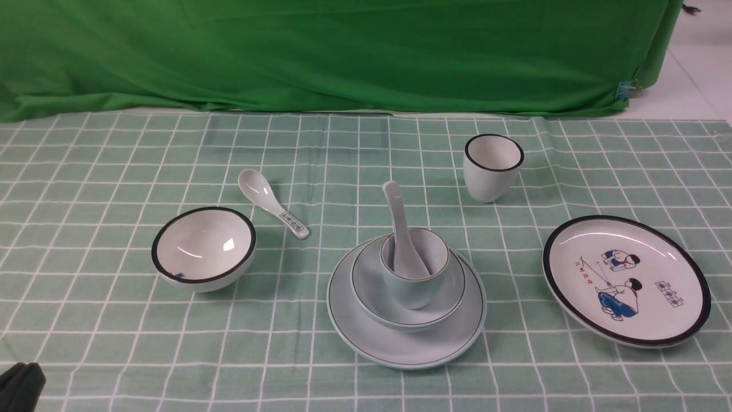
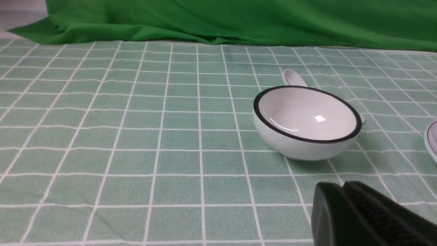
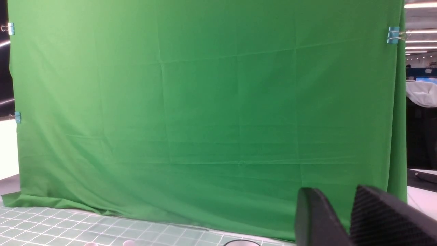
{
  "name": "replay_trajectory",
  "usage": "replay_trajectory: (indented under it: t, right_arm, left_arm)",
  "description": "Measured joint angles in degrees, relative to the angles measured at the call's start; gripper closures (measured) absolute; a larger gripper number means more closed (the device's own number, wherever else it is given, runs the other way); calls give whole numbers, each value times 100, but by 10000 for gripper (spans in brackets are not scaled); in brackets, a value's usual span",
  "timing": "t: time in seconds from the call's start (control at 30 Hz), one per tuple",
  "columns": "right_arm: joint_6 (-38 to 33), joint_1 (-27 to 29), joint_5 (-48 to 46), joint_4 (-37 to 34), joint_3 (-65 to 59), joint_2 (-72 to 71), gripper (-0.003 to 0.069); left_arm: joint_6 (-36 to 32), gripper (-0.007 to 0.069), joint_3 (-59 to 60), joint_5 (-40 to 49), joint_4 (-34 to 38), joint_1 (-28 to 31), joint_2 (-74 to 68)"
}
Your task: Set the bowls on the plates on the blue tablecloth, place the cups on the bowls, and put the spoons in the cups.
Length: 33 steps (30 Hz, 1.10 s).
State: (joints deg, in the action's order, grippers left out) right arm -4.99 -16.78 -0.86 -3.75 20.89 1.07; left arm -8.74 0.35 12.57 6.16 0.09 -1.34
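**Pale Set Stacked, Black-Rimmed Set Spread Out on Tablecloth (image 1: 274,343)**

Nearest the cam, at the front L corner, the L gripper (image 2: 336,186) has its fingertips together. Approx. ctr. of the cloth, the pale plate (image 1: 403,357) lies flat, carrying the pale bowl (image 1: 366,292); the pale cup (image 1: 414,292) stands upright in that bowl, & the plain spoon (image 1: 400,229) leans in the cup w/ its scoop down inside & its handle poking up past the rim.

Off to the R, well apart from the stack, the cartoon plate (image 1: 646,309) rests on the cloth, its pictures of figures facing up & a black rim all round. On the L side, the black-rimmed bowl (image 1: 206,246) sits open side up, directly on the cloth. Just beyond it & a bit R, the marked spoon (image 1: 266,197) lies at a slant, handle end toward the stack, printed mark showing.

Farther back, R of ctr., the black-rimmed cup (image 1: 492,171) stands upright on the cloth, mouth up. The R gripper (image 3: 338,193), seen blurred in its own wrist view, has its fingertips apart. At the rear, the green backdrop (image 3: 218,102) hangs w/ clips (image 3: 393,35) at its edges.
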Motion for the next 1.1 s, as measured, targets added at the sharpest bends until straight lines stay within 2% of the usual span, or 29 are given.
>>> replay_trajectory:
  t: [0.63,0.83,0.97,1.1]
  right_arm:
    - [0,0,0,0,0,0,418]
    - [-564,32,-368,0,-5,-12,418]
    - [-1102,564,-695,0,-302,-32,418]
    - [-1347,1492,-788,6,-1113,-51,418]
  left_arm:
    - [0,613,0,17,-5,0,0]
    - [-2,612,0,17,-5,0,0]
    - [-2,612,0,17,-5,0,0]
    - [-2,612,0,17,-5,0,0]
